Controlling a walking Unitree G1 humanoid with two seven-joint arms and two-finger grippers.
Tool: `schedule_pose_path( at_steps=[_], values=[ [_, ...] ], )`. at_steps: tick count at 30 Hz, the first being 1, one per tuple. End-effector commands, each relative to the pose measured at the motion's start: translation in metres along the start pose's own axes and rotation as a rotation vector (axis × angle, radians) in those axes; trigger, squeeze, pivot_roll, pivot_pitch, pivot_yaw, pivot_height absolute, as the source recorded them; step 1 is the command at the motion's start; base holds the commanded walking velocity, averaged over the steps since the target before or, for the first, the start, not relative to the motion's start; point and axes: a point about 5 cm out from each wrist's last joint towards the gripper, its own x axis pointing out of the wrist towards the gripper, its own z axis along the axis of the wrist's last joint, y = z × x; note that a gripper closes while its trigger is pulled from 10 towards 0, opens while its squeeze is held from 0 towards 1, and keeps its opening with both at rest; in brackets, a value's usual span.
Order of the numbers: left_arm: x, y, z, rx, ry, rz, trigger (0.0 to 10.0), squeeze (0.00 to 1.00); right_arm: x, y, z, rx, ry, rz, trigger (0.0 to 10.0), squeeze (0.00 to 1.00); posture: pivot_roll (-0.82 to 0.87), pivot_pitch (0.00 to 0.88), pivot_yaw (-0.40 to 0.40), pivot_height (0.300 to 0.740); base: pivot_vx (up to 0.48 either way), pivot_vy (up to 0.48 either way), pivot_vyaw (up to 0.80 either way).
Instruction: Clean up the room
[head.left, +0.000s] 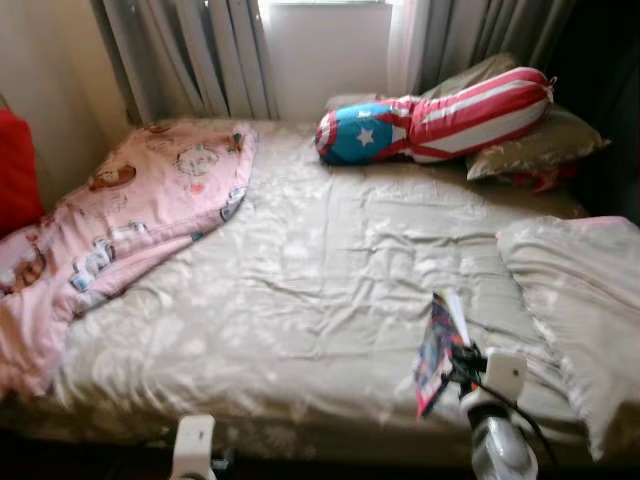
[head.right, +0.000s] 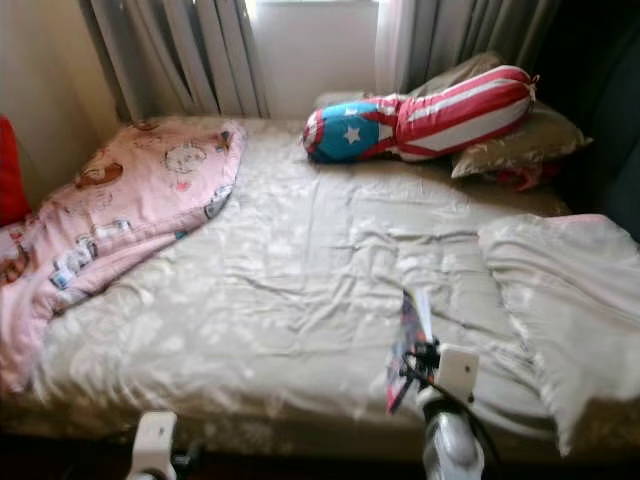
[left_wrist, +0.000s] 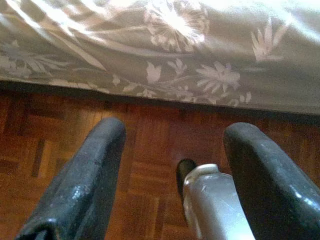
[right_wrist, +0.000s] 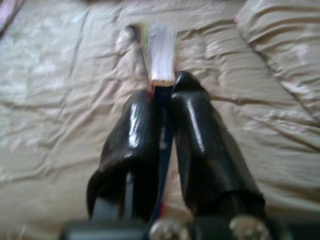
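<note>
A thin colourful book (head.left: 438, 350) stands upright above the near right part of the bed (head.left: 300, 280), and my right gripper (right_wrist: 162, 92) is shut on its spine; its white page edges (right_wrist: 161, 52) fan out beyond the fingertips. My right arm (head.left: 495, 420) rises from the bottom edge of the head view. My left gripper (left_wrist: 172, 132) hangs low and open beside the bed, over the wooden floor (left_wrist: 150, 150), with nothing between its fingers. Its wrist (head.left: 193, 445) shows at the bed's near edge.
A pink patterned blanket (head.left: 120, 220) lies bunched on the bed's left side. A star-and-stripes bolster (head.left: 430, 118) rests on grey pillows (head.left: 535, 145) at the head. A rumpled grey cover (head.left: 575, 290) lies at the right. Curtains (head.left: 190, 50) hang behind. Something red (head.left: 15, 170) stands at far left.
</note>
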Motion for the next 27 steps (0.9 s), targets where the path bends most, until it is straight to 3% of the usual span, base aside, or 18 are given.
schedule_pose_path(
  at_steps=[1,23,27],
  values=[
    [0.0022,-0.0041,0.0065,0.004,-0.022,-0.008,10.0,0.00,0.0024,0.0003,0.0056,-0.010,-0.025,0.011,10.0,0.00,-0.06,0.000,0.005,0.712,0.000,0.000,0.00],
    [0.0017,-0.0048,0.0063,0.009,-0.030,-0.019,10.0,0.00,0.0015,0.0004,0.0047,-0.001,-0.024,0.003,10.0,0.00,-0.06,0.000,0.005,0.712,0.000,0.000,0.00],
    [0.0017,-0.0050,0.0064,0.025,-0.030,-0.024,10.0,0.00,0.0006,-0.0041,0.0038,0.004,-0.018,-0.036,10.0,0.00,-0.06,0.000,0.008,0.712,0.264,0.000,0.00]
  ],
)
